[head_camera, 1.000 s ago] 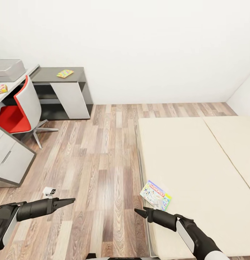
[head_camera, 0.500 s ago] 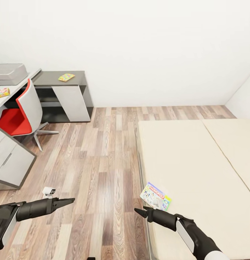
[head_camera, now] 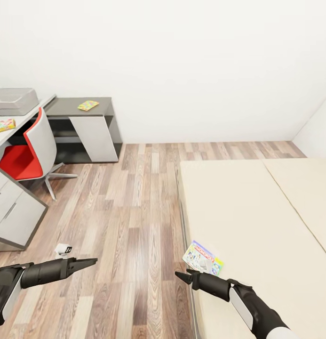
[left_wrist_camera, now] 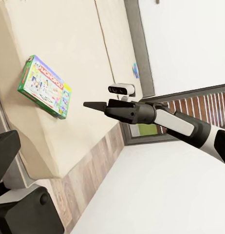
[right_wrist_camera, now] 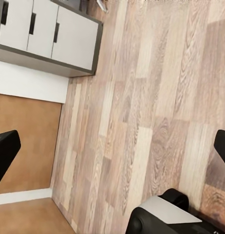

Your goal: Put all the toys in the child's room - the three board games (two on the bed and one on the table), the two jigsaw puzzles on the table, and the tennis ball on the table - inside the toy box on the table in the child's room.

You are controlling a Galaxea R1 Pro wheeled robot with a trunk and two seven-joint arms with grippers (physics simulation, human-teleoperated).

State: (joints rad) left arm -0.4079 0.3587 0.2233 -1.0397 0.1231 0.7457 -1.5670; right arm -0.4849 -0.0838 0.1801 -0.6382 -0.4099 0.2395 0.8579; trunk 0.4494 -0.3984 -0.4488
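Ahead of the right gripper, at roughly 1 o'clock in the head view, the Monopoly box lies flat on the bed, near the mattress edge closest to the robot. The right gripper is wide open and holds nothing; in the left wrist view its fingers are seen edge-on. The left gripper hovers over the wood floor, likewise open and empty.

Handling judgement: the box is flat, stiff cardboard, probably light, with a smooth printed lid that may slip. Take it across a short edge, or slide it toward the mattress edge so one finger can pass beneath. The soft mattress may yield under downward pressure.

Arm pose: both forearms extend forward and low, roughly level, the right one just beside the bed edge, the left one well apart from it.

At 10 o'clock, the toy box sits on the table behind the chair. A second board game lies on the table below it. A jigsaw puzzle rests on the dark counter.
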